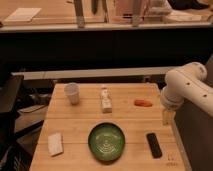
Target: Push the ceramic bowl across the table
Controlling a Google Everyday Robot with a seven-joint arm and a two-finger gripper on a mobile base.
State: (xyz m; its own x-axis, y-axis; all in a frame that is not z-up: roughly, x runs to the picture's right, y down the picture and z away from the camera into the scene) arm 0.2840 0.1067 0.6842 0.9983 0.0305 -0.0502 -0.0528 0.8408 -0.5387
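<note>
The near edge of the table (75, 125) and both its near corners are cut off at the bottom. Its top is made of pale wooden strips. Nearest, toward 6 o'clock from the table's middle, sits the ceramic bowl (106, 142). It is wide, shallow and glossy green, with pale concentric rings inside and nothing in it.

At the bowl's 3 o'clock lies a flat black bar (154, 145), apart from it. At 9 o'clock lies a pale squarish pad (55, 144) whose material I cannot tell.

At 2 o'clock, by the table's right edge, the gripper (166, 117) hangs under the rounded white arm (187, 90), well apart from the bowl. Whether it is open or closed cannot be told. The arm runs out of view on the right.

Farther off, a small orange oblong (143, 103) lies at 1 o'clock. A whitish upright item (105, 100) at 12 o'clock is hard to identify. At 11 o'clock is a white cup (72, 93), its inside hidden.
</note>
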